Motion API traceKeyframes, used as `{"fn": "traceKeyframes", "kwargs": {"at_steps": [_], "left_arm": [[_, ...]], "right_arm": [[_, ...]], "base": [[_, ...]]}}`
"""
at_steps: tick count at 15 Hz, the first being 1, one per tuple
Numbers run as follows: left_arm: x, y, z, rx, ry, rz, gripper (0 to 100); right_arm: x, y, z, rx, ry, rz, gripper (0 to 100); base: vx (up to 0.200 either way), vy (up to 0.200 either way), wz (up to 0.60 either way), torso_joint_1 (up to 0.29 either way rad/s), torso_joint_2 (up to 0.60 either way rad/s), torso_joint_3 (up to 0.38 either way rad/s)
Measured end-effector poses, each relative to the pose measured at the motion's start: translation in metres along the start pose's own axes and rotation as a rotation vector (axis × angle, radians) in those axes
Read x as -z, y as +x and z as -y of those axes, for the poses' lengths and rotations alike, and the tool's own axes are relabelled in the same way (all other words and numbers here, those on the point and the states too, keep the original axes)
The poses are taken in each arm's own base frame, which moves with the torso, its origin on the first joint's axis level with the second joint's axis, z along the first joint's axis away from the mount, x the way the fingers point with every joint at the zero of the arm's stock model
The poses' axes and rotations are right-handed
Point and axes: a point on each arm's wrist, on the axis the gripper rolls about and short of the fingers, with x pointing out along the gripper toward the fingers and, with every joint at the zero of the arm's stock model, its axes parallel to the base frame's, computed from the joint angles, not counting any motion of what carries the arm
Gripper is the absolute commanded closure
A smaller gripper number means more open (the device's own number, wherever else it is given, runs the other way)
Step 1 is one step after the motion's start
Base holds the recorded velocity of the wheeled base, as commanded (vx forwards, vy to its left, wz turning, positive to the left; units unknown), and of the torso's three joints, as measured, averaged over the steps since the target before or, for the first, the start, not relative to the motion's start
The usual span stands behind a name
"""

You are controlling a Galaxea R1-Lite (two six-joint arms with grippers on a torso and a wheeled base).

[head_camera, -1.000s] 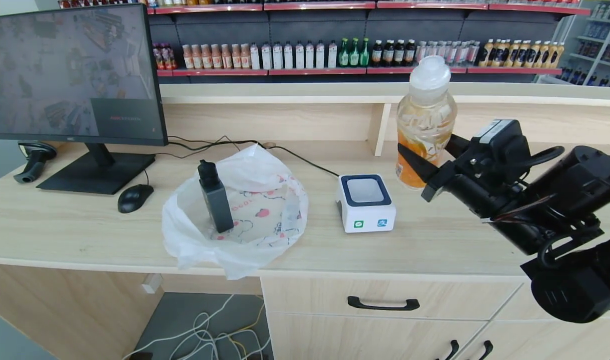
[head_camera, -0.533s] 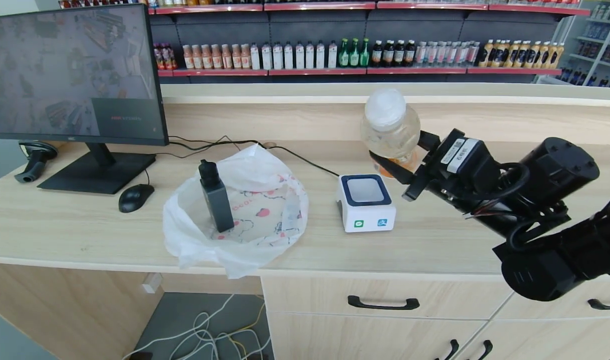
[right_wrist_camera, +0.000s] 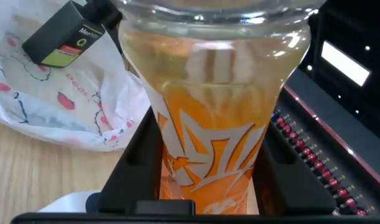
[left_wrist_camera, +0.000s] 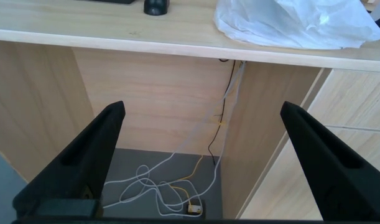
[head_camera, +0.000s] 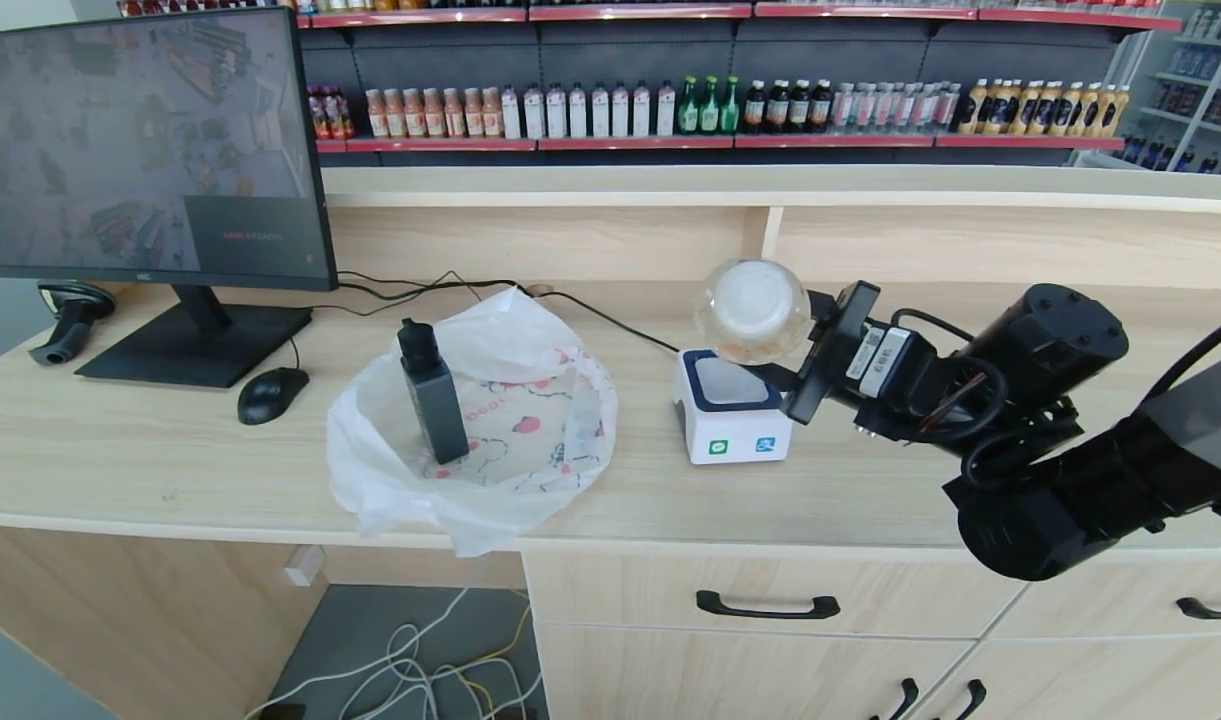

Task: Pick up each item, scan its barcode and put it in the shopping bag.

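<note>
**Bottle (head_camera: 752, 310) carried left and tipped over the scanner (head_camera: 730, 405)**

Over the last second the right claw (head_camera: 788, 352) has swung left from the right part of the tabletop (head_camera: 870, 480). The bottle, upright a second ago, now lies tipped with its white cap toward the near side. It hangs just above the scanner's far right corner and does not rest on it. The claw is clenched on the bottle's orange lower body, one finger on each side.

**Task status (judgement)**
- Scan step is in hand. Whether the barcode faces the scanner window cannot be told.
- A dark box (head_camera: 432, 395) already stands upright in the shopping bag (head_camera: 390, 500), so bagging this bottle comes next.

**Left claw (left_wrist_camera: 202, 162)**
- Released, fingers spread wide, holding nothing. It hangs below the near edge of the tabletop.

**Edges and open room**
- The scanner sits about midway between the near and far edges, and a raised wooden ledge closes the far side.
- A bare strip of tabletop separates the scanner from the bag's right rim.
- The bag mouth is open upward. The dark box takes its left-middle part, and the right part is free.
- The bag's near side spills over the near edge. Its soft rim would probably catch a low approach, so entry from above looks safer.
</note>
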Motion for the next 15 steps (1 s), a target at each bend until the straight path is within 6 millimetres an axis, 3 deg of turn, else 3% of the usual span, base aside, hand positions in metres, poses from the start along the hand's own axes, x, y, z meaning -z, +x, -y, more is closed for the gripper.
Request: {"fn": "traceKeyframes", "kwargs": {"at_steps": [8,15], "left_arm": [[0.0,0.0,0.0,0.0,0.016,0.005,0],[-0.001,0.0,0.0,0.0,0.019,0.005,0]], "right_arm": [[0.025,-0.013,-0.001,-0.023,-0.008,-0.038,100],[0.032,-0.018,-0.001,-0.021,-0.007,-0.058,100]], "base": [[0.0,0.0,0.0,0.0,0.0,0.0],[0.0,0.0,0.0,0.0,0.0,0.0]]}}
